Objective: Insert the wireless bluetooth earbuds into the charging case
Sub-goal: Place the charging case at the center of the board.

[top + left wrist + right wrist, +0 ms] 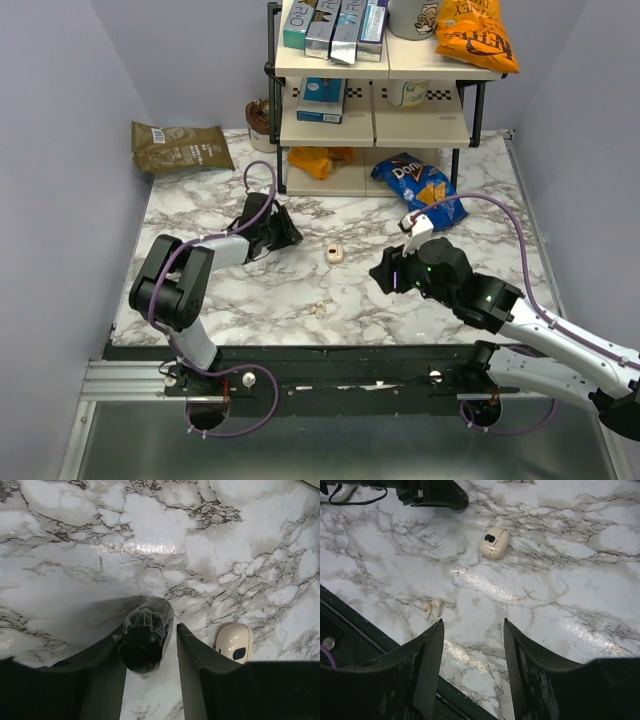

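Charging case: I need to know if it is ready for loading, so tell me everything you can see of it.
The case is a small rounded pebble of pale beige, smooth plastic by its look, with a curved seam near one end and a dark oval mark on top. It seems shut, though that is hard to tell. It lies flat on the marble table, about mid-table, between the left pincer and the right pincer. Nothing touches it.

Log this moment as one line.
left gripper: dark object between jaws, grip unclear | right gripper: open, empty | charging case: on table | pale earbuds: on table, outside case
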`<state>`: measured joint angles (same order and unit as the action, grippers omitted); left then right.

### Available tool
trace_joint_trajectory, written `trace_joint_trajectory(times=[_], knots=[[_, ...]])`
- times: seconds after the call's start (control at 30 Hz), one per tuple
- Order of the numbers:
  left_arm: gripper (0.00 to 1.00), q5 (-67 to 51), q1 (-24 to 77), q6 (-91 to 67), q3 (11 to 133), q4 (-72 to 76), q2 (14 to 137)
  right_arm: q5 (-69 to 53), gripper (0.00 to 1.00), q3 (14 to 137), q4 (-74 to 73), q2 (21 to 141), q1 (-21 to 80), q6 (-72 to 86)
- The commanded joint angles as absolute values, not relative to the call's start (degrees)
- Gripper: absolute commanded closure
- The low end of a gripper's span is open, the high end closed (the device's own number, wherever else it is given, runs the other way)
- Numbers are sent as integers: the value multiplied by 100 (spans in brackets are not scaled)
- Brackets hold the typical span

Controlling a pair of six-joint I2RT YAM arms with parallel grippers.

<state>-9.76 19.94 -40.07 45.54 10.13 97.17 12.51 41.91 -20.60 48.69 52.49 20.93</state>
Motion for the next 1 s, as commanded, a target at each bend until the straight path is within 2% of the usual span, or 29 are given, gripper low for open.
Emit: trace_joint_trajectory(times=[0.0,0.03,0.3,0.53,0.63,0.77,0.8,0.83,0.9,0.97], knots=[[42,-1107,1820,-3736,4632,598,9554,1239,41,4131,-1951,4878,5247,2030],[2,-1116,1793,-3683,4649,415,9493,1257,41,4131,-1951,4904,5238,2030],[1,-959,1381,-3375,4781,-614,8922,1327,41,4149,-1951,4957,5238,2021],[1,516,1563,-3041,4509,-1924,6807,1801,39,3885,-1741,4834,5238,2048],[1,1159,1853,-3259,4281,-1908,6007,2170,38,3736,-1433,4895,5229,2136],[1,1020,1934,-4269,2993,-794,4871,2672,38,3525,-1109,4922,5221,2566],[1,993,1916,-4506,2771,-547,4678,2620,34,3481,-1081,4904,5229,2532],[1,854,1916,-4839,2560,-32,4363,2558,25,3446,-1072,4878,5221,2531],[1,870,1916,-5218,2128,359,4141,2418,17,3393,-1064,4817,5221,2549],[1,231,1916,-5039,2048,798,4130,2190,13,3392,-1046,4843,5221,2444]])
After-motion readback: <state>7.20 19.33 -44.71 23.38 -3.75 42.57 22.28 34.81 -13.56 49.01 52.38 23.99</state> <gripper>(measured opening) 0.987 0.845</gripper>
